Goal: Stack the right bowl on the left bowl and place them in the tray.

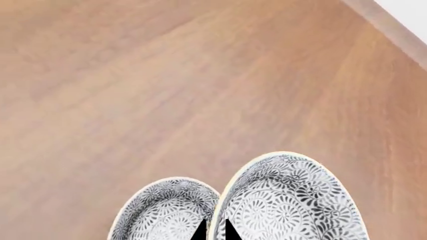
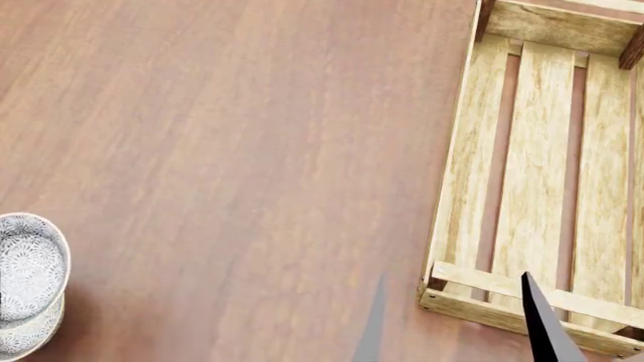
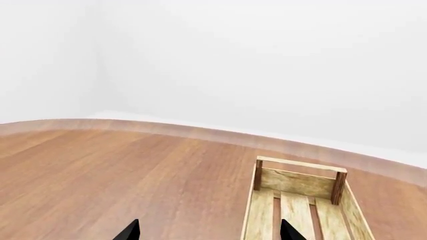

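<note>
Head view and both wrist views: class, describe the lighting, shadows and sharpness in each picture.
Head view: even, soft light, only a faint shadow beside the bowls, and the right tool has two grey tips. Left wrist view: the table grain looks soft, the bowl patterns crisp. Right wrist view: the white backdrop is flat and shadowless, and the tray is sharp.

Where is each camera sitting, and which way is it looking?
Head view: from the robot's head, looking down on the table, the tray and the bowls; right gripper tips show.
Left wrist view: near the left gripper, looking over both bowls, one tilted beside the other; its fingertips straddle a rim.
Right wrist view: near the right gripper, facing across the table towards the tray and white wall.
Head and right wrist views share the tray.
</note>
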